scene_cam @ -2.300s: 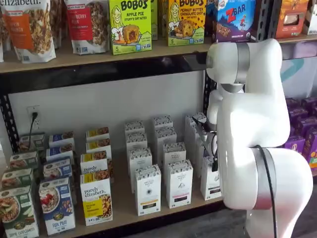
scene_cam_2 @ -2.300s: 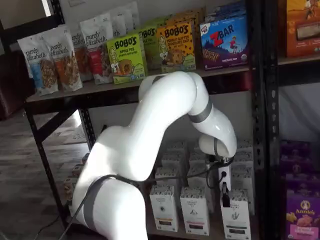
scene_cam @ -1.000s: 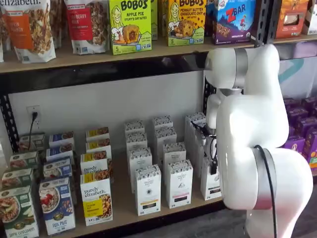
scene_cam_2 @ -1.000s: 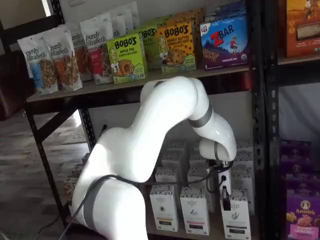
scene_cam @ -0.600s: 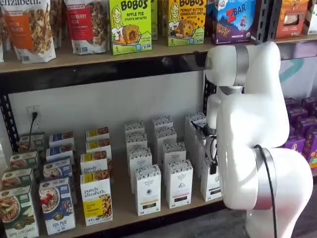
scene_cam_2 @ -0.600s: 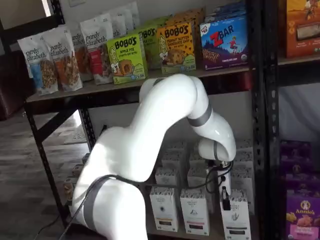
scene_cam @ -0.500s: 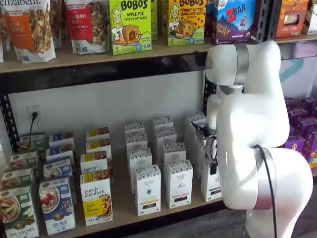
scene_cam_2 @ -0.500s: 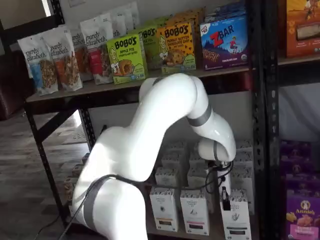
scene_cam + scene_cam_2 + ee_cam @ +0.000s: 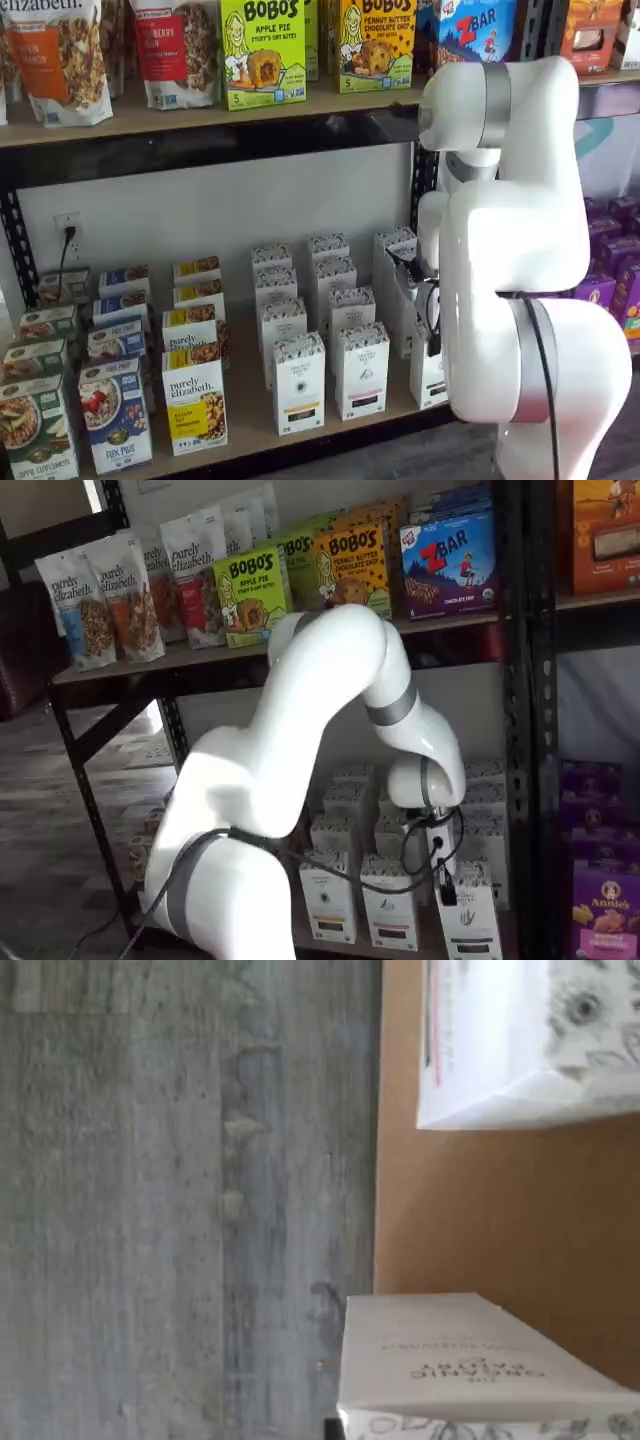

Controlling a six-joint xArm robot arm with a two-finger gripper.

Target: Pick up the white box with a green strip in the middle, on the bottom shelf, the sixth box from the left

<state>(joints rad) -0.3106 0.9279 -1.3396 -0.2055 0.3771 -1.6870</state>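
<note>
The white arm (image 9: 520,260) fills the near right of one shelf view and rises from the near left in the other, its wrist bent down toward the bottom shelf (image 9: 250,415). The gripper (image 9: 443,865) reaches the front carton of the rightmost white row; its black fingers show side-on against that carton, so whether they clasp it cannot be told. This white box (image 9: 468,920) stands at the shelf's front right, next to a similar white carton (image 9: 391,905) on its left. In the wrist view two white cartons lie over the tan board beside grey flooring. Farther back, more white cartons (image 9: 330,250) continue the rows toward the wall.
</note>
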